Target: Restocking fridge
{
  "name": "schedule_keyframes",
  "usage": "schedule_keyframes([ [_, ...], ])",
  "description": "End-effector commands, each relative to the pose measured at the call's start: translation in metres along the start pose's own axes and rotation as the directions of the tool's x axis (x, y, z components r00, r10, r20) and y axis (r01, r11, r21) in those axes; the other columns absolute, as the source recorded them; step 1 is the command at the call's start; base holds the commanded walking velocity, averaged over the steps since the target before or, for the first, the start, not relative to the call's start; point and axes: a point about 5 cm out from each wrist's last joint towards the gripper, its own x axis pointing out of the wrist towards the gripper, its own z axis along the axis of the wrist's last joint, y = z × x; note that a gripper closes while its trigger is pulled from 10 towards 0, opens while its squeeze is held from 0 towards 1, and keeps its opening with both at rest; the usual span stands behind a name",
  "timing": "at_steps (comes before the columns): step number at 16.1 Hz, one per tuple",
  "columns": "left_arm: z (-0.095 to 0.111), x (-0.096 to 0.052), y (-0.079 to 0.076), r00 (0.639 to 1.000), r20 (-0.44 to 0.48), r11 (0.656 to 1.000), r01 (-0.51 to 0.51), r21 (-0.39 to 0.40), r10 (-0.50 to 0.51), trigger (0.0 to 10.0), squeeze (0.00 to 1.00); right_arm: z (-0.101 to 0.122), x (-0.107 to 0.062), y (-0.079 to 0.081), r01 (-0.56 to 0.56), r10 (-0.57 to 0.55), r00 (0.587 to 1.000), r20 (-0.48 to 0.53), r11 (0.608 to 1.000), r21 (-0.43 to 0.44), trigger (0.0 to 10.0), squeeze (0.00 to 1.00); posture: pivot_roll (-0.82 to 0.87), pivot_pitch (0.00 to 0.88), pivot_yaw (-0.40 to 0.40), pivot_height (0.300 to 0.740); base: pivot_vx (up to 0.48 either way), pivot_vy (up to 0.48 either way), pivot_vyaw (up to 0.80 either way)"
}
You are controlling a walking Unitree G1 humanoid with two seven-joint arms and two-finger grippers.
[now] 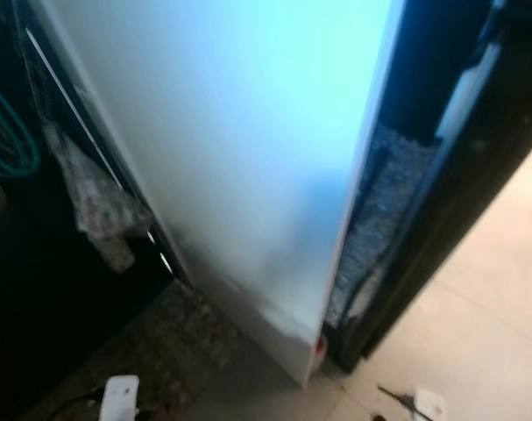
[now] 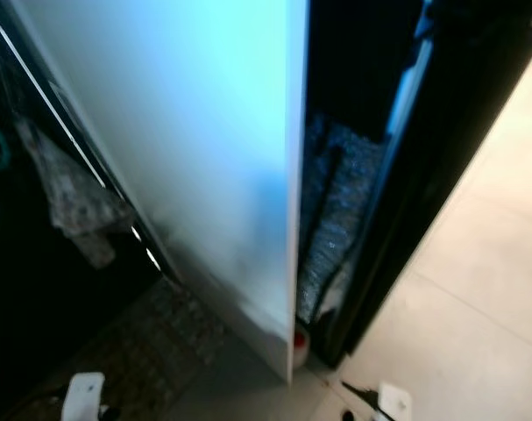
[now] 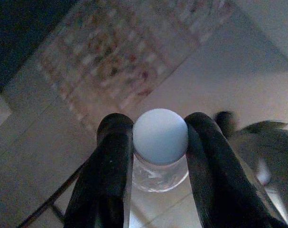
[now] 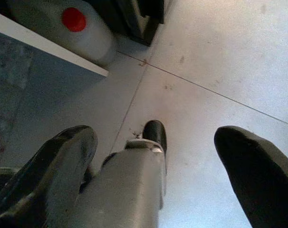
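In the left wrist view my left gripper is shut on the neck of a clear bottle with a white cap, held above the floor. The white fridge door stands open before me, its broad face toward me, with a dark gap to its right. My right gripper hangs open over the pale floor tiles with nothing between its fingers. A pale jug with a red cap stands on the floor at the door's bottom corner.
A patterned rug lies on the floor left of the door. A mottled cloth hangs on the dark unit at the left. Pale tiled floor stretches to the right. A dark tall panel borders the gap.
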Motion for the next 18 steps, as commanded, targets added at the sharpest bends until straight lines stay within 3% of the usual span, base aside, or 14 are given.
schedule_keyframes([
  [1, -0.005, -0.002, 0.007, 1.000, -0.021, 1.000, -0.014, -0.002, 0.014, 10.0, 0.00, -0.003, 0.001, 0.006, -0.013, 0.013, 1.000, -0.010, 1.000, 0.005, 10.0, 0.00, 0.14, 0.080, 0.054, 0.740, 0.000, 0.000, 0.00],
  [7, -0.006, -0.002, 0.007, 1.000, -0.023, 1.000, -0.013, 0.011, 0.013, 10.0, 0.00, -0.002, 0.000, 0.004, 0.015, -0.016, 1.000, 0.015, 0.999, 0.029, 10.0, 0.00, 0.13, 0.079, 0.057, 0.740, 0.000, 0.000, 0.00],
  [12, -0.007, -0.002, 0.009, 0.999, -0.027, 1.000, -0.024, 0.018, 0.024, 10.0, 0.00, 0.004, -0.002, 0.002, 0.069, -0.097, 0.984, 0.149, 0.980, 0.186, 10.0, 0.00, 0.11, 0.067, 0.063, 0.740, 0.000, 0.000, 0.00],
  [13, -0.008, -0.002, 0.009, 0.999, -0.028, 1.000, -0.025, 0.018, 0.025, 10.0, 0.00, 0.006, -0.003, 0.001, 0.083, -0.117, 0.976, 0.182, 0.980, 0.183, 10.0, 0.00, 0.11, 0.057, 0.066, 0.740, 0.000, 0.000, 0.00],
  [14, -0.009, -0.003, 0.009, 0.999, -0.030, 1.000, -0.028, 0.012, 0.028, 10.0, 0.00, 0.011, -0.003, 0.001, 0.085, -0.111, 0.969, 0.223, 0.989, 0.123, 10.0, 0.00, 0.11, 0.052, 0.064, 0.740, 0.000, 0.000, 0.00],
  [16, -0.010, -0.003, 0.009, 0.999, -0.030, 0.999, -0.031, 0.008, 0.031, 10.0, 0.00, 0.066, -0.012, -0.012, 0.099, -0.095, 0.875, 0.475, 0.995, 0.018, 10.0, 0.00, 0.10, 0.033, 0.059, 0.740, 0.000, 0.000, 0.00],
  [17, -0.011, -0.003, 0.010, 0.999, -0.031, 0.999, -0.032, 0.010, 0.032, 10.0, 0.00, 0.082, -0.017, -0.009, 0.098, -0.031, 0.834, 0.550, 0.991, -0.093, 10.0, 0.00, 0.10, 0.020, 0.058, 0.740, 0.000, 0.000, 0.00],
  [18, -0.011, -0.003, 0.010, 0.999, -0.031, 0.999, -0.036, 0.010, 0.037, 10.0, 0.00, 0.093, -0.021, -0.009, 0.115, -0.029, 0.793, 0.608, 0.988, -0.103, 10.0, 0.00, 0.09, 0.013, 0.056, 0.740, 0.000, 0.000, 0.00],
])
